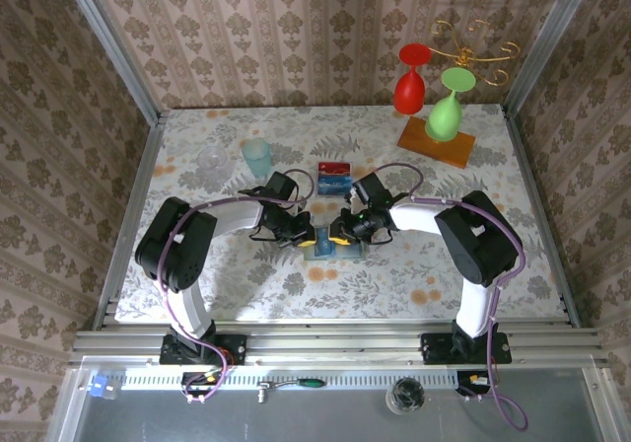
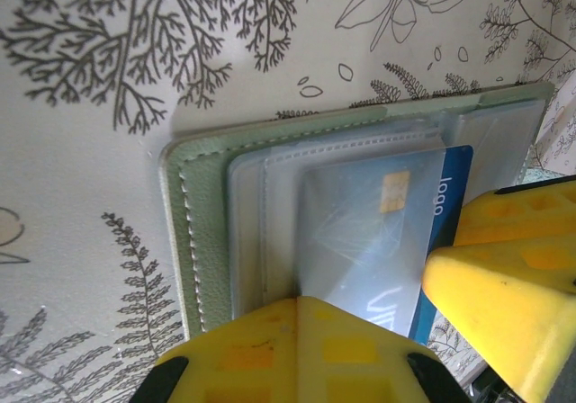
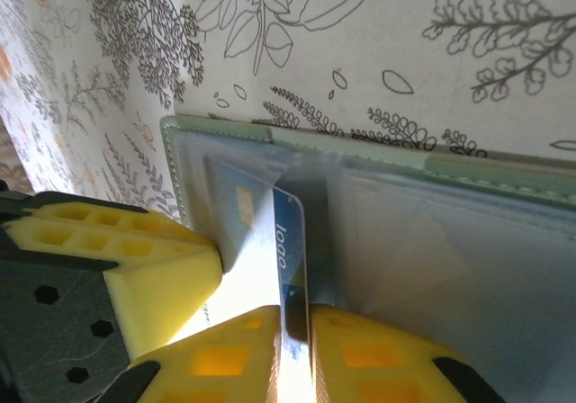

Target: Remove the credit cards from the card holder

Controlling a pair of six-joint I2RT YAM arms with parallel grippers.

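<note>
The grey-green card holder (image 2: pixel 193 232) lies open on the floral tablecloth, with clear pockets inside. My left gripper (image 2: pixel 306 302) is shut, its tips pinching the clear pocket flap at the holder's near edge. A blue credit card (image 2: pixel 445 196) sticks partway out of that pocket. My right gripper (image 3: pixel 293 317) is closing on the blue card (image 3: pixel 290 241), which stands edge-on between its fingers. In the top view both grippers, left (image 1: pixel 314 235) and right (image 1: pixel 343 233), meet over the holder (image 1: pixel 330 252). A red and a blue card (image 1: pixel 335 173) lie just behind them.
A teal cup (image 1: pixel 256 154) and a clear glass (image 1: pixel 210 158) stand at the back left. At the back right, a red (image 1: pixel 410 87) and a green (image 1: pixel 446 111) wine glass hang over a wooden base (image 1: pixel 436 141). Patterned walls close in the table.
</note>
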